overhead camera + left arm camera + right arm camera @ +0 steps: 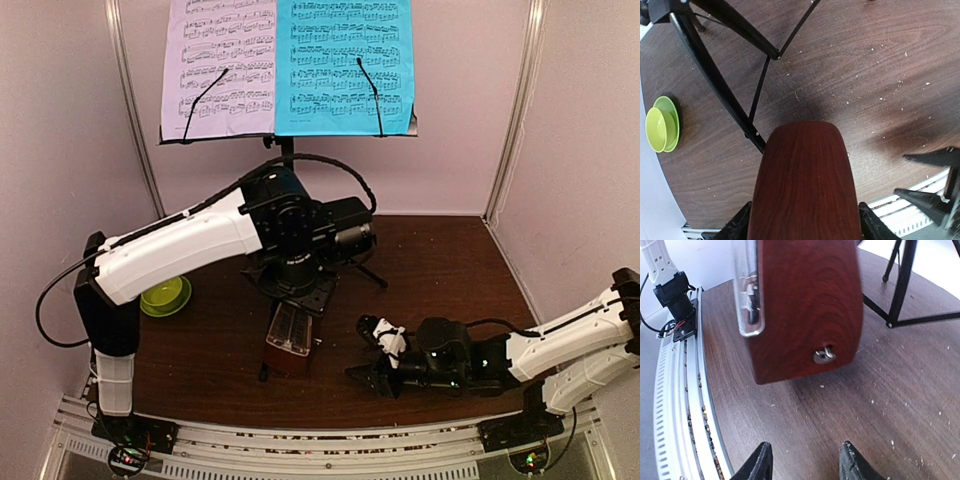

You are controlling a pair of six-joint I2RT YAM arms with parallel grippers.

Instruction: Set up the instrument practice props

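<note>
the music stand [287, 150] stands at the back of the dark wood worktop [450, 280]. on its desk the lilac sheet [220, 65] sits on the left and the cyan sheet [345, 65] on the right, edge to edge, each crossed by a thin black retaining wire. the stand's tripod legs [715, 75] spread on the worktop just behind the metronome [290, 345].

the reddish-brown metronome is near the front middle of the worktop, directly under the left arm's wrist. the left pincer [805, 227] comes down on it from above, one finger against each side of the wooden body [805, 180], pinching it. whether its base rests fully on the worktop cannot be told. the right wrist view shows the metronome close up [805, 305], with its clear cover [747, 290] on the left face and a small metal winding key [824, 355] low on the side.

the right pincer [368, 352] lies low over the worktop just right of the metronome, pointed at it but apart from it, its fingers [760, 462] spread with nothing between them.

a lime-green bowl [165, 296] sits on the left side of the worktop, well apart from the metronome.
</note>
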